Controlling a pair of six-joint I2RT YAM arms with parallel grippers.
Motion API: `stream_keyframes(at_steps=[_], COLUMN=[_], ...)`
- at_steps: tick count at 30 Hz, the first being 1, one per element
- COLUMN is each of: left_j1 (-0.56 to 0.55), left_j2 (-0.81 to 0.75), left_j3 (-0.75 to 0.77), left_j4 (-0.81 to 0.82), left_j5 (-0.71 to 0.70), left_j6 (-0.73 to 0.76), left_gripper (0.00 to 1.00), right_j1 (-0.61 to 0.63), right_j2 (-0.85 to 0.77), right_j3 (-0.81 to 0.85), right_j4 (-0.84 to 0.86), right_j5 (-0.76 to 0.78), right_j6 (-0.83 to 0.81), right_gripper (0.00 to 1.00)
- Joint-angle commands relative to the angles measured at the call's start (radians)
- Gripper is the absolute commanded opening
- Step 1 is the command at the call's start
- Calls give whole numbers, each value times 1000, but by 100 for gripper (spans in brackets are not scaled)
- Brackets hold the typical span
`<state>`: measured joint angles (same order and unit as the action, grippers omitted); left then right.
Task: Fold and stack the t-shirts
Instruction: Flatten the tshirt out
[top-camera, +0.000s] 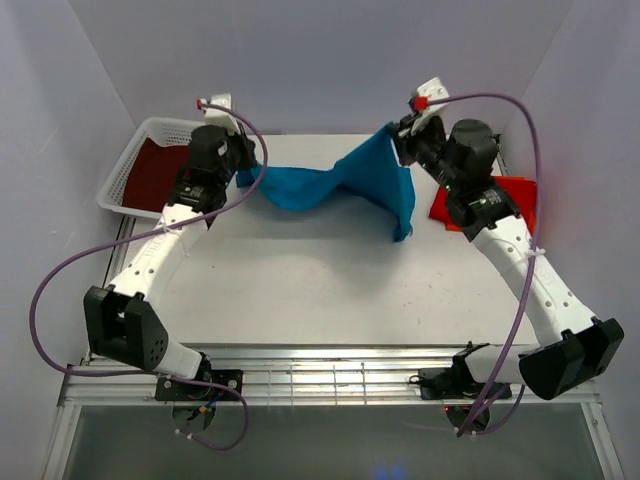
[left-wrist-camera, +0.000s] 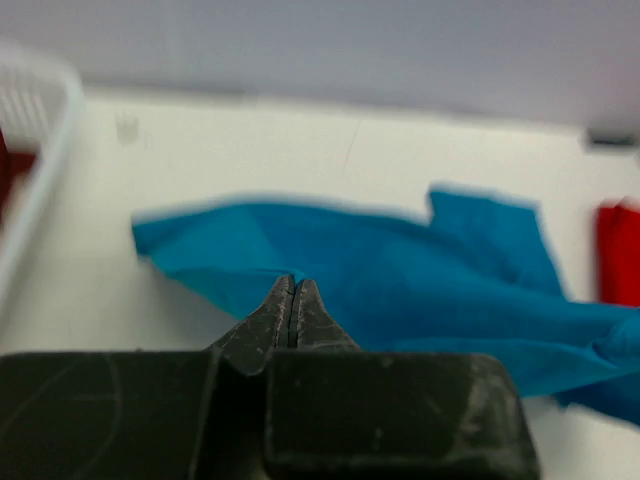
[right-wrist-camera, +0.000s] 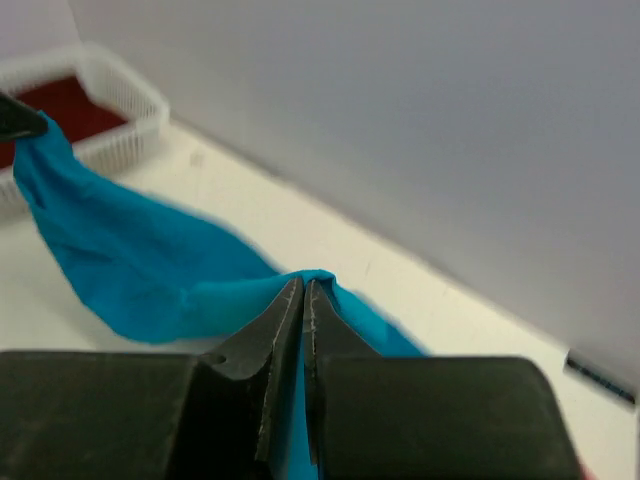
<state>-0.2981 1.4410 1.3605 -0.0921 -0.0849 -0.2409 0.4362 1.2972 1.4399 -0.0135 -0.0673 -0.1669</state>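
Note:
The teal-blue t-shirt (top-camera: 340, 185) hangs stretched between my two grippers above the far part of the table, sagging in the middle, with one end drooping at the right. My left gripper (top-camera: 243, 170) is shut on its left end; the left wrist view shows the closed jaws (left-wrist-camera: 292, 282) pinching the cloth (left-wrist-camera: 400, 270). My right gripper (top-camera: 398, 135) is shut on its right top edge (right-wrist-camera: 306, 283). The bright red-orange t-shirt (top-camera: 500, 200) lies folded at the far right, partly behind my right arm. The dark maroon t-shirt (top-camera: 155, 170) lies in the white basket.
The white mesh basket (top-camera: 125, 165) stands at the far left edge of the table. Purple cables loop from both arms. Walls close in at the back and sides.

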Motion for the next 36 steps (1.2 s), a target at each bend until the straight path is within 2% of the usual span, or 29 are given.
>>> stream_keyframes(at_steps=[1, 3, 7, 12, 17, 22, 27, 28, 30, 31, 35, 36], left_j1=[-13, -38, -87, -111, -122, -124, -124, -124, -124, -124, -124, -124], left_j2=[-13, -69, -186, -306, -441, -449, -424, -426, -419, -419, -438, -444], left_j3=[-187, -295, -398, -416, -452, -479, -474, -465, -448, -428, -368, -359], left_j4=[-93, -135, -239, -469, -615, -695, -762, -770, -805, -833, -882, -883], left_j5=[-15, -56, -165, -255, -308, -346, -374, -377, -383, -389, -463, -517], left_j6=[-107, -167, -276, -415, -515, -529, -535, -531, -523, -520, -517, -517], left_gripper=[0, 0, 0, 0, 0, 1, 20, 38, 50, 60, 74, 75], right_j1=[35, 58, 149, 266, 439, 571, 706, 732, 759, 785, 852, 869], right_j2=[-70, -139, -248, -331, -363, -296, -155, -141, -113, -107, -88, -87], right_j3=[-198, -278, -433, -472, -504, -535, -469, -461, -467, -476, -472, -458], right_j4=[-80, -111, -215, -417, -558, -690, -949, -988, -1069, -1086, -1154, -1190], right_j5=[60, 81, 139, 182, 259, 345, 460, 472, 456, 446, 412, 434], right_j6=[30, 59, 150, 312, 480, 643, 834, 869, 958, 981, 1086, 1124], right_gripper=[8, 8, 8, 8, 8, 8, 8, 8, 8, 8, 9, 17])
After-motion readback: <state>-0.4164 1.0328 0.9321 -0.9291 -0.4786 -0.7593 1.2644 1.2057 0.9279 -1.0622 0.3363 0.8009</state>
